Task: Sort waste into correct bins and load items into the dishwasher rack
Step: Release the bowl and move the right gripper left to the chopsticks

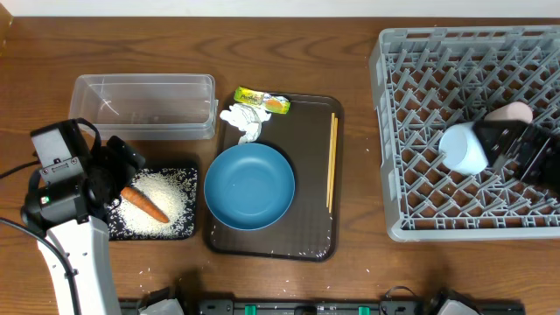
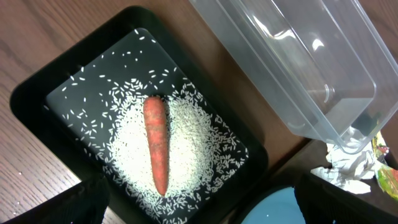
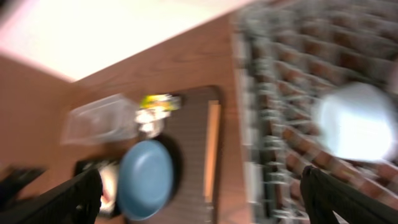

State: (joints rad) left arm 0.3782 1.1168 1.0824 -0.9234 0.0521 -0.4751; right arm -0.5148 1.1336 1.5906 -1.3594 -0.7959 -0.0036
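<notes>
Progress: rice [image 1: 171, 194] + carrot [image 1: 144, 206] lay in black tray [image 1: 157, 236], lower left | light-blue cup [image 1: 463, 149] + pink cup [image 1: 510, 113] sat in rack [image 1: 381, 131], right | tissue [image 1: 242, 122], wrapper [image 1: 262, 101], bowl [image 1: 249, 185], chopsticks [image 1: 332, 162] not yet moved off brown tray [image 1: 306, 219], centre | left fingers [image 2: 68, 202] + right fingers [image 3: 56, 199] were spread, empty.

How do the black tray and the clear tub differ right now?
The black tray is opaque and shallow; the clear tub is see-through with taller walls. The black tray holds the carrot lying on a heap of rice; the clear tub looks empty. Both are rectangular, similar in size, and sit on the table side by side.
</notes>
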